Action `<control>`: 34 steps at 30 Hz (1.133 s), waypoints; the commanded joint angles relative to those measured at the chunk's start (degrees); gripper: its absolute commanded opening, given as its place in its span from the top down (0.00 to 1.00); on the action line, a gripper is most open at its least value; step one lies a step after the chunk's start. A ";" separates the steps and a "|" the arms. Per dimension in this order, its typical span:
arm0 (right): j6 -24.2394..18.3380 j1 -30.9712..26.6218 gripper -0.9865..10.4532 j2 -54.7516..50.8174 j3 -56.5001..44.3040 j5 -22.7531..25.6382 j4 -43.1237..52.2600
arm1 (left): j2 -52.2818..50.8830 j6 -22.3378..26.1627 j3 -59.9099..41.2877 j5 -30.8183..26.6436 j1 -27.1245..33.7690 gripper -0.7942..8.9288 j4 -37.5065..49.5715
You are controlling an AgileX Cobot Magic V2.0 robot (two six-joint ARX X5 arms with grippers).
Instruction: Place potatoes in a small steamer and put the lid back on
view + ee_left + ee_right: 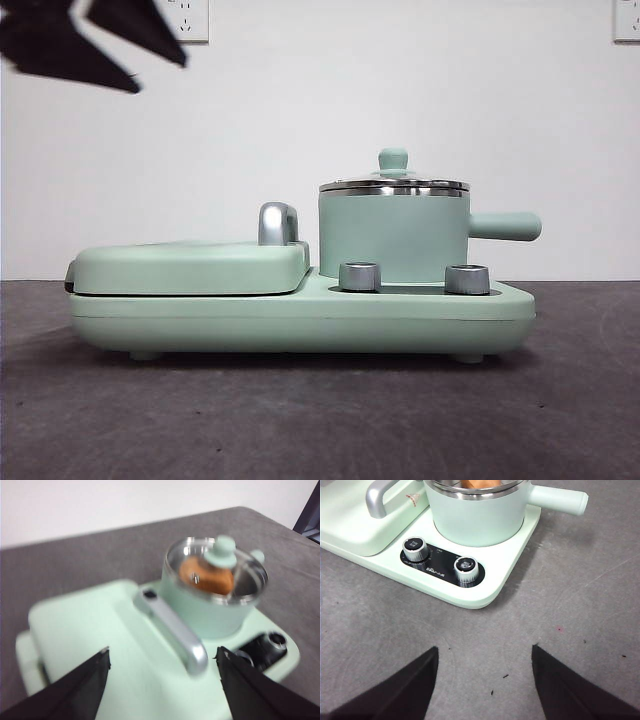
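The small steamer (392, 238) is a mint-green pot with a side handle, standing on the right half of a mint-green cooker base (300, 322). The glass lid (393, 183) with a green knob sits on its rim. In the left wrist view the orange-brown potato (207, 578) lies inside the steamer (200, 611) under the lid (222, 552). My left gripper (162, 662) is open and empty, high above the flat griddle cover. My right gripper (485, 655) is open and empty above the bare table in front of the cooker; the steamer (477, 517) shows there too.
The flat mint-green griddle cover (190, 268) with a chrome handle (277, 223) fills the cooker's left half. Two silver knobs (360, 277) (467, 279) sit on the front panel. A dark arm tip (90, 40) shows at the top left. The table (320, 420) is grey.
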 commanded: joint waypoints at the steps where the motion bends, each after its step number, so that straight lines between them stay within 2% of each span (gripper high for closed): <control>1: 0.00 0.24 0.67 0.17 0.31 0.02 0.35 | -5.57 -3.21 -3.10 -0.02 0.39 0.56 -2.16; 9: -0.02 0.24 0.66 0.17 0.31 0.00 0.35 | -18.71 -6.51 -6.73 -0.96 0.48 0.57 -14.47; 16: -0.02 0.24 0.66 0.15 0.33 0.02 0.37 | -23.80 -9.16 -6.73 -1.62 0.46 0.57 -23.26; 17: 0.00 0.24 0.68 0.15 0.33 0.02 0.37 | -24.20 -9.11 -6.73 -1.62 0.46 0.62 -23.67; 18: 0.22 0.24 0.78 0.15 0.33 0.00 0.37 | -24.68 -9.05 -6.73 -1.51 0.46 0.82 -24.09; 19: 0.22 0.24 0.94 0.15 0.33 0.00 0.37 | -25.22 -9.42 -6.73 -1.36 0.46 0.90 -24.79; 20: 0.13 0.24 0.89 0.15 0.33 0.07 0.63 | -25.57 -9.55 -6.73 -1.38 0.46 0.92 -24.70; 34: 0.17 0.24 0.90 0.11 0.33 0.04 1.79 | -26.29 -9.55 -6.73 -1.42 0.46 0.91 -24.72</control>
